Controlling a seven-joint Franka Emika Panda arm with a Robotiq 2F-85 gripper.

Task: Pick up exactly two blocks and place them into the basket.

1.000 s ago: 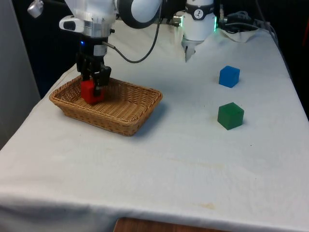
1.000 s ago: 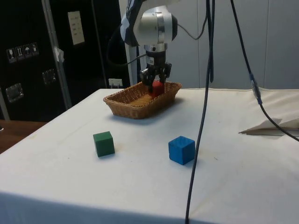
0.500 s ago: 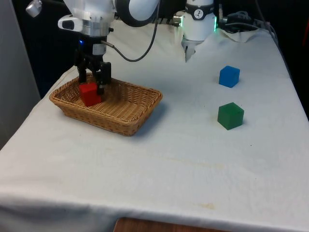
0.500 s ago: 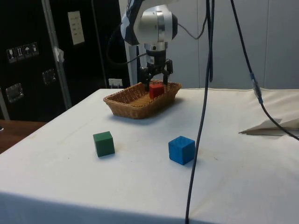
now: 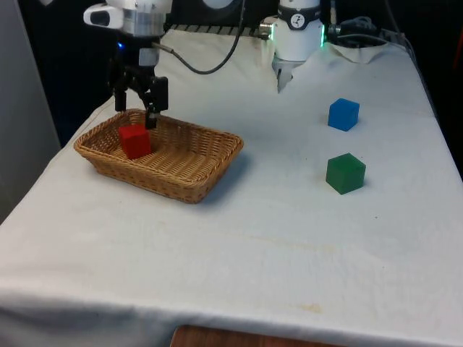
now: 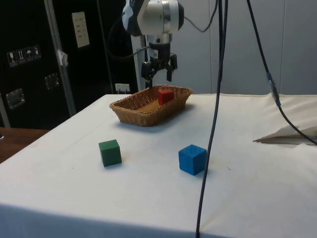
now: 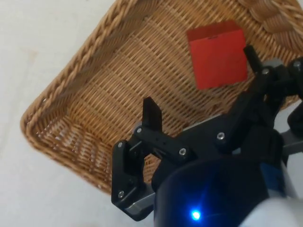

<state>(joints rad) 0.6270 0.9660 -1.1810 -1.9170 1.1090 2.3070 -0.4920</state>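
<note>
No readable labels. Red cube block (image 5: 134, 140) in woven wicker basket (image 5: 189, 168); black two-finger gripper (image 5: 137, 118) above, released, fingers spread.

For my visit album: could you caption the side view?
Open gripper hangs above a wicker basket holding a red block; green and blue blocks wait.

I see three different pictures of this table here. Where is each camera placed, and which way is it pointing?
Front view: sits at the table's near end, looking across the white cloth at the woven wicker basket; shows the black two-finger gripper and white arm.
Side view: sits beside the table, facing dark cabinets; shows the gripper above the basket.
Wrist view: rides on the wrist, looking down into the basket; shows the open gripper.
All three share the red cube lying in the basket.
</note>
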